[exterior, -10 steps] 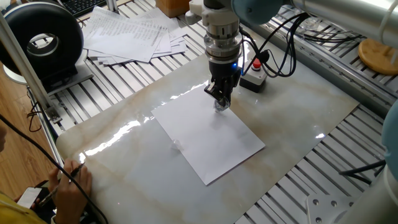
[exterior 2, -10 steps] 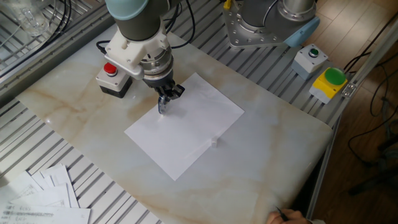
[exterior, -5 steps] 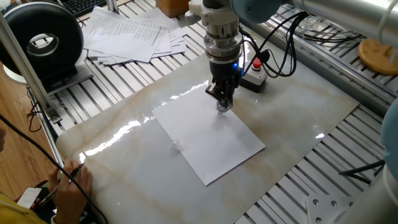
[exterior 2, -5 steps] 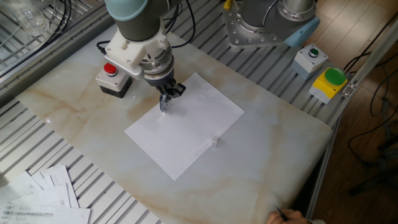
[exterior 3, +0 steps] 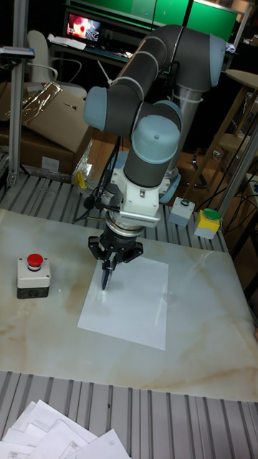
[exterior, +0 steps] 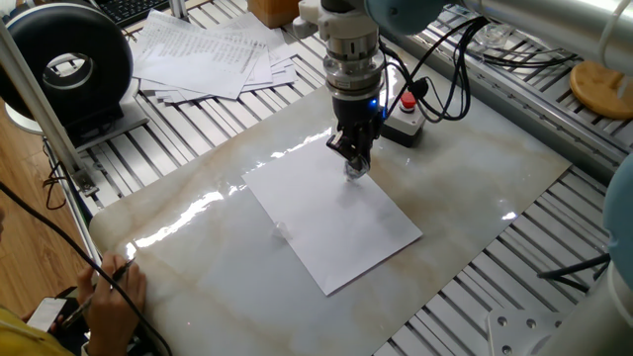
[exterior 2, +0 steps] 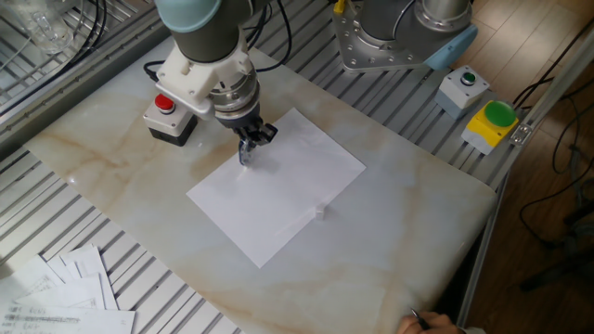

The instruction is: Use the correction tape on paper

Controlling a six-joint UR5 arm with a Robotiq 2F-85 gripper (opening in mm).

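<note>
A blank white paper lies on the marbled table top. My gripper points straight down over the sheet's edge near the red-button box and is shut on the correction tape. The small dark dispenser hangs upright from the fingers. Its lower tip rests on or just above the paper; I cannot tell which.
A red emergency-stop box stands close behind the gripper. Fanned printed sheets lie off the slab. A green-and-yellow button box sits at one edge. A person's hand is at the slab's corner.
The gripper and correction tape have crept slightly across the paper, a few pixels; nothing else has moved.
</note>
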